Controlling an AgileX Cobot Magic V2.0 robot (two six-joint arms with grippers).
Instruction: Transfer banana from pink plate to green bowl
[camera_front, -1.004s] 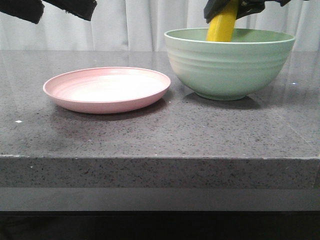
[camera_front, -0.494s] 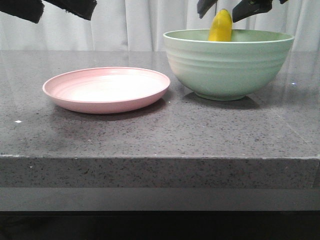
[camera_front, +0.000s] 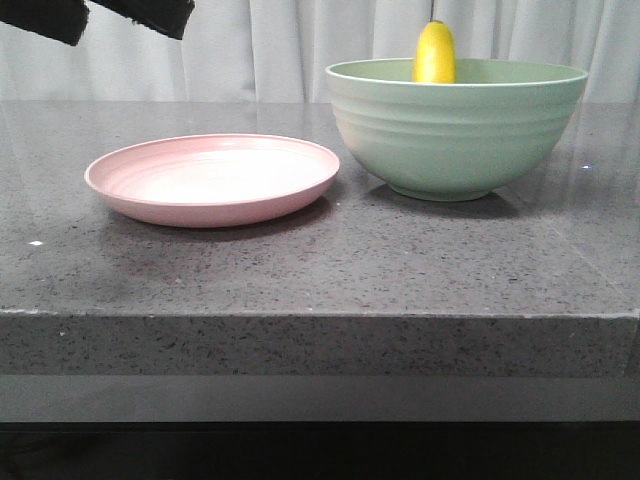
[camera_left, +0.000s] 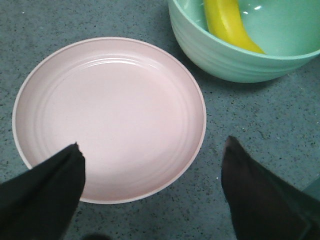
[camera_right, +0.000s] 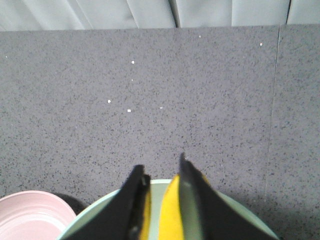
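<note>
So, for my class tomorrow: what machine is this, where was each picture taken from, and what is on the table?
It is a robot with two arms, each ending in jaws. One picture looks forward across the grey table; the other two come from cameras on the wrists. On the table sit an empty pink plate and a green bowl. The banana leans inside the bowl, tip above the rim. The left jaws are open, near the plate; the right jaws, above the bowl, hold nothing.
</note>
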